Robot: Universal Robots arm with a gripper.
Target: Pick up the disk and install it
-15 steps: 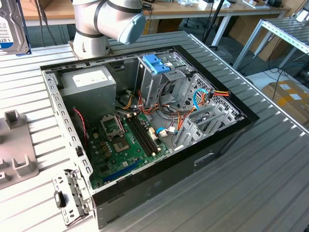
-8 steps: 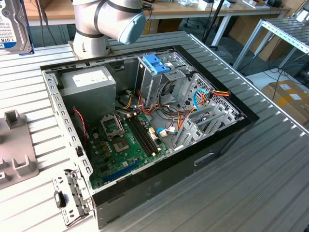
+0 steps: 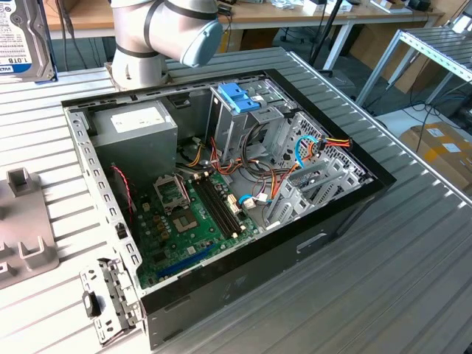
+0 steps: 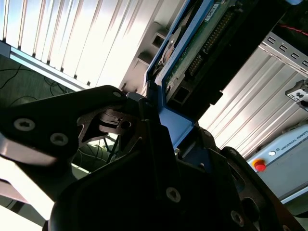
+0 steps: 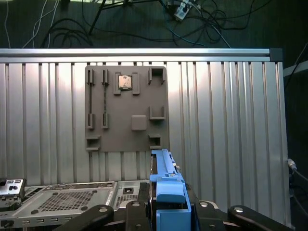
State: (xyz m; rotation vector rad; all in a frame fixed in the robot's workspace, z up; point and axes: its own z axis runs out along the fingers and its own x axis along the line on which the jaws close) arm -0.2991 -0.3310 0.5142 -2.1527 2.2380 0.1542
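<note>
The disk [image 3: 22,37], a silver drive with a blue frame edge, hangs in the air at the exterior view's upper left, well off to the side of the open computer case [image 3: 332,221]. In the second wrist view my gripper [image 4: 159,120] is shut on the disk [image 4: 202,43], the black fingers [image 4: 96,115] clamping the blue carrier frame at one end. In the first wrist view the disk's blue edge [image 5: 166,178] stands upright between the fingers [image 5: 96,214] of the gripper [image 5: 166,209], above the slatted table.
Inside the case sit a metal drive cage with a blue bracket [image 3: 240,96], a power supply [image 3: 136,125] and a motherboard [image 3: 192,214]. A grey fixture plate [image 5: 126,108] holding a chip [image 5: 125,82] lies on the slatted table [image 3: 413,280]. The arm's base [image 3: 147,44] stands behind the case.
</note>
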